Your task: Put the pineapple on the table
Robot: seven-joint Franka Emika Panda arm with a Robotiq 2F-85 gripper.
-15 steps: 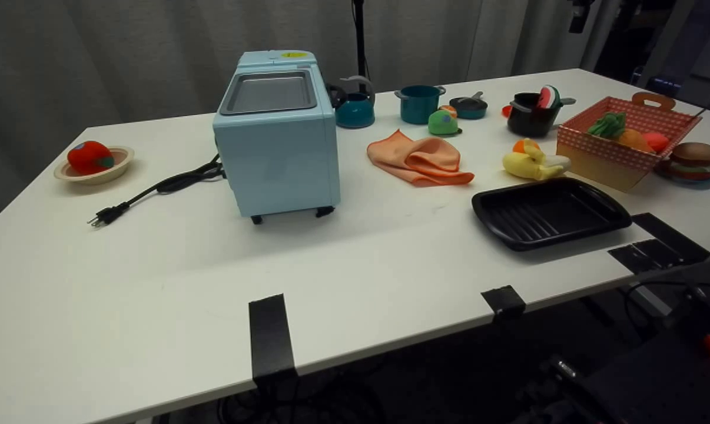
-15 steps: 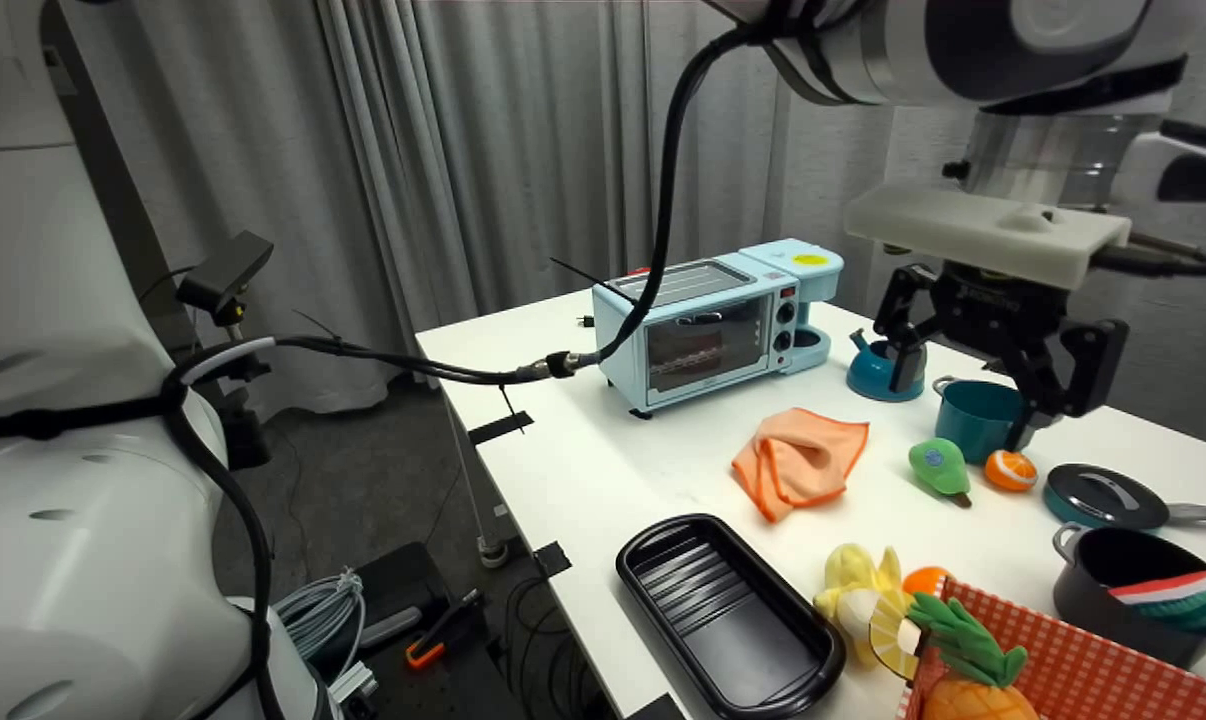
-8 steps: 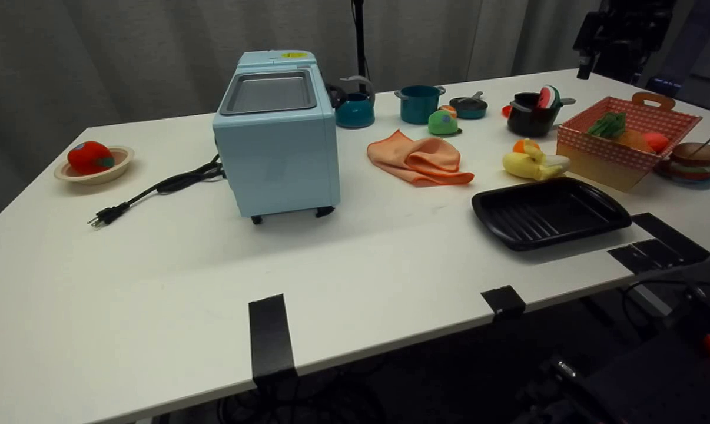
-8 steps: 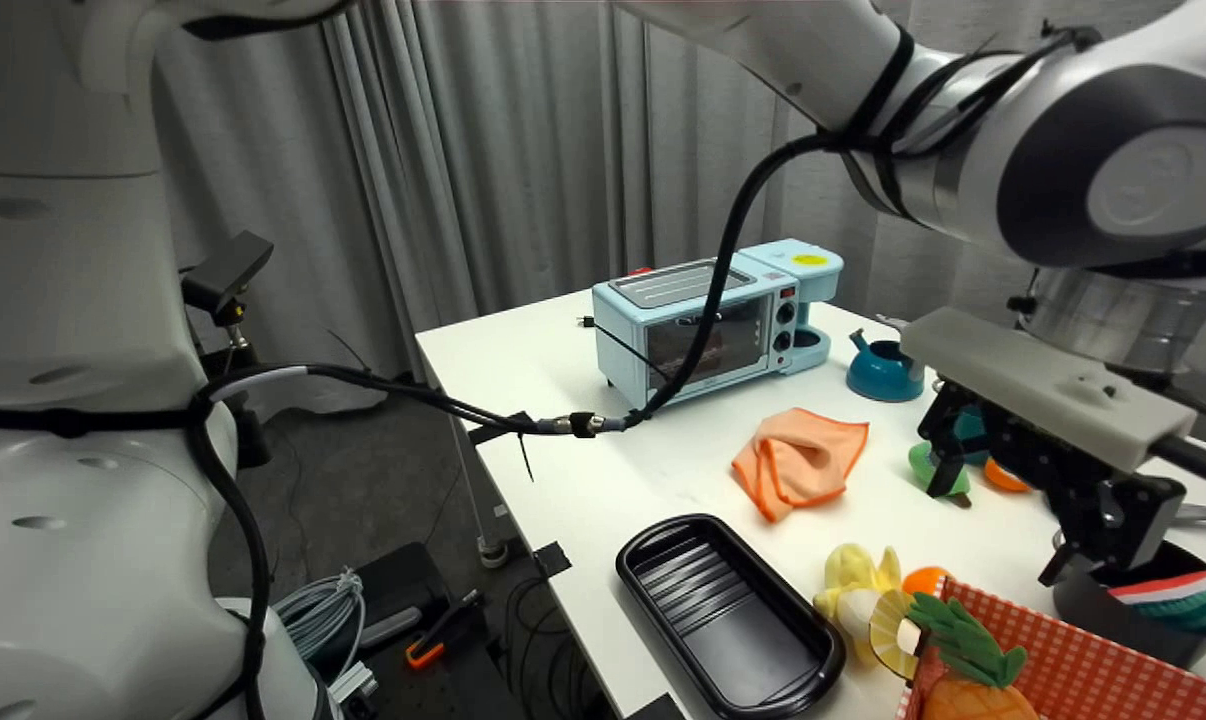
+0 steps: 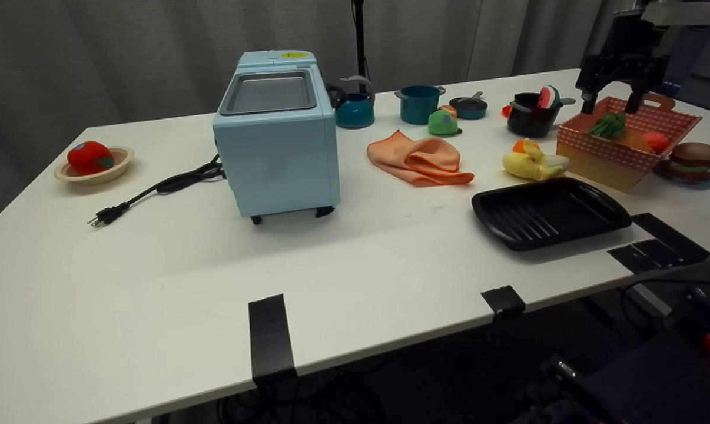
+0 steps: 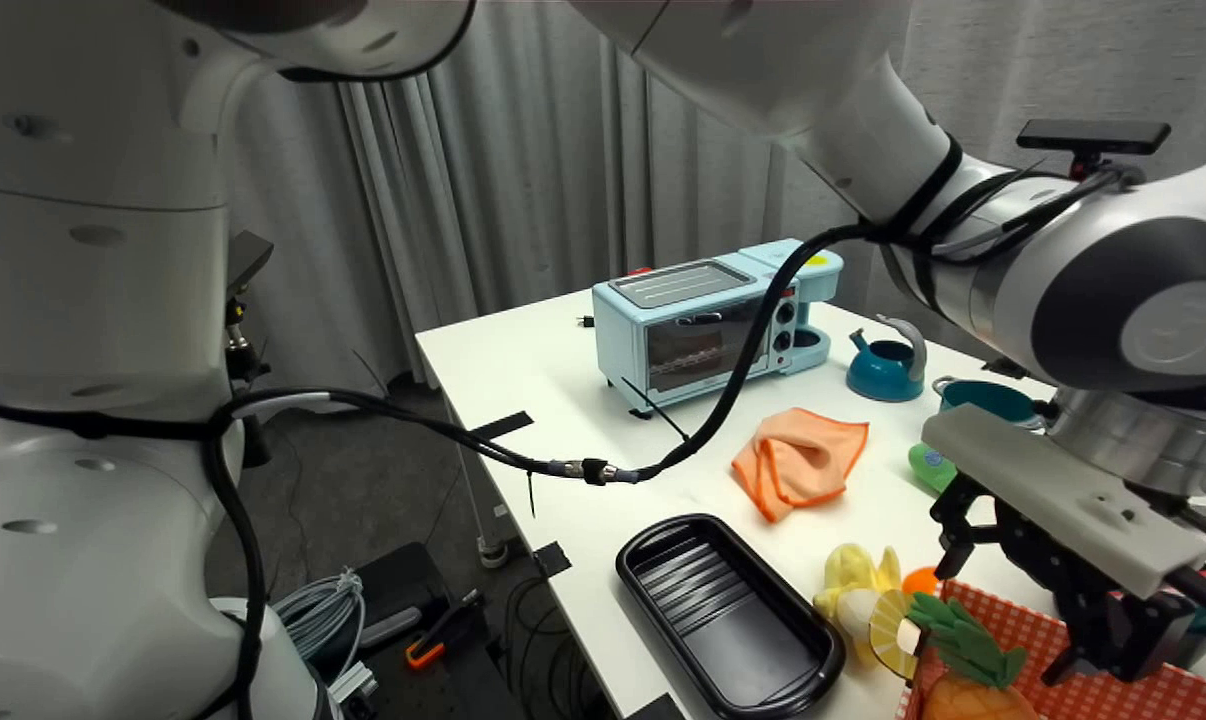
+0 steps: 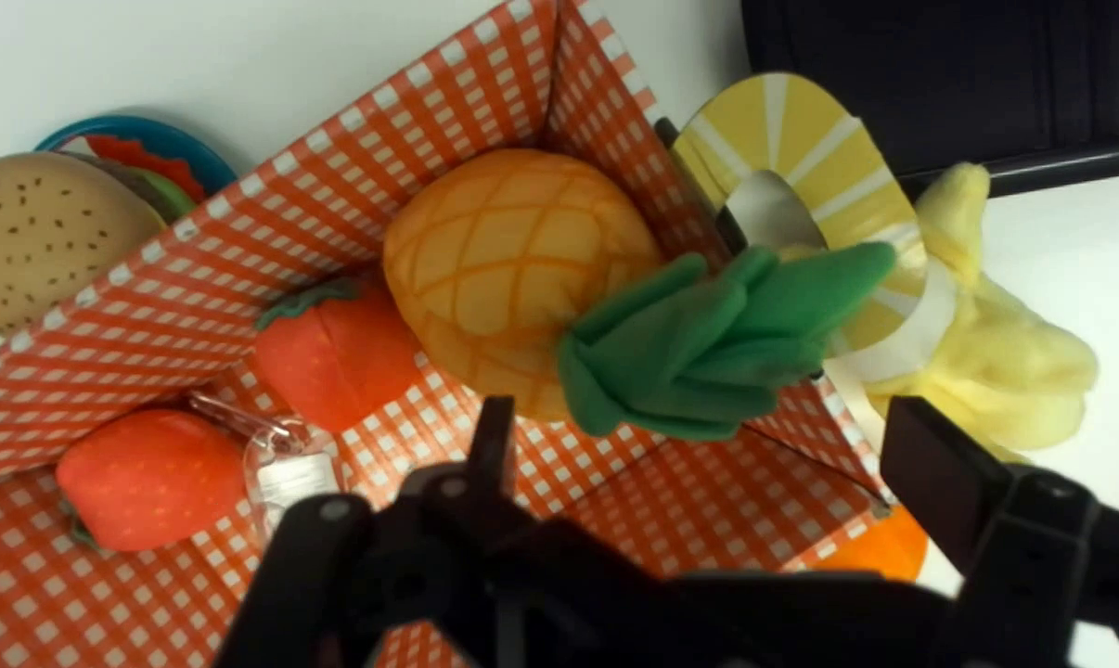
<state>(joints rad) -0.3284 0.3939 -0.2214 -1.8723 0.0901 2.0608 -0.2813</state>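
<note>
Where curtains [image 6: 533,150] back your white counter [image 5: 355,271], the pineapple [image 7: 559,306] slants lengthwise in the basket [image 7: 355,176], leaves [image 7: 699,353] outward; your empty end effector [image 7: 708,455] gapes wide.

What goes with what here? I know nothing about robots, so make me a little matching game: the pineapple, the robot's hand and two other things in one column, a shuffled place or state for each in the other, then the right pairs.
Things:
1. pineapple
2. orange cloth
3. toy watermelon slice
4. robot's hand

Place or state:
A. rumpled, on the white table
B. open, gripping nothing
C. in the checked basket
D. sticking out of the black pot

Right pairs: 1-C; 2-A; 3-D; 4-B
</note>
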